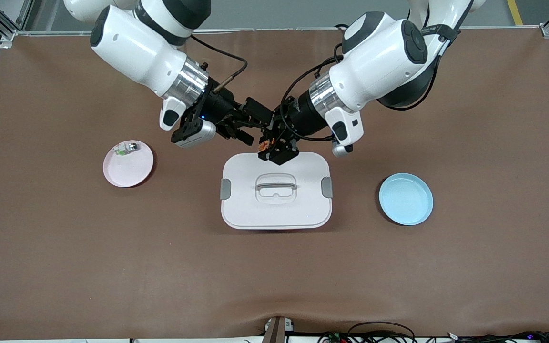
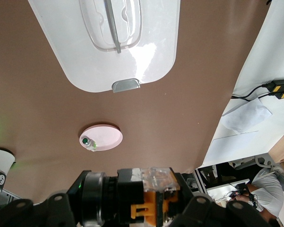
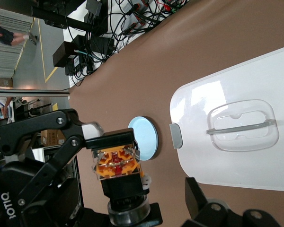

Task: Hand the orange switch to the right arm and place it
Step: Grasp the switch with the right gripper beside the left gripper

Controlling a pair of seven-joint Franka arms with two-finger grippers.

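Handover step, mid-air over the edge of the white lidded box [image 1: 275,190] nearest the arm bases. Left gripper [image 1: 274,151] is clenched on the orange switch [image 1: 266,145], holding it up off the worktop [image 1: 65,247]; right gripper [image 1: 243,128] sits just beside it with its fingers spread wide, nothing in them. To do this well, I'd judge the right arm should bring its fingers around the exposed black body of the switch, square to its flat sides, shut firmly, and only then should the left let go. The part is tiny, so a slightly skewed pinch could twist it out, and a drop would land on the lid. In the right wrist view the switch [image 3: 117,163] shows a bright orange patterned face in a clear housing with a black round barrel under it, hard plastic, boxy. The left wrist view shows the same piece [image 2: 149,191] side-on, clear cap over orange block. The box lid is smooth glossy white plastic, rounded corners, grey clips at both ends, recessed handle. The pink plate [image 1: 128,164] toward the right arm's end carries a small green-and-silver piece [image 1: 126,148]; the blue plate [image 1: 406,198] toward the left arm's end looks shallow and matte. The worktop is a brown, felt-like mat.
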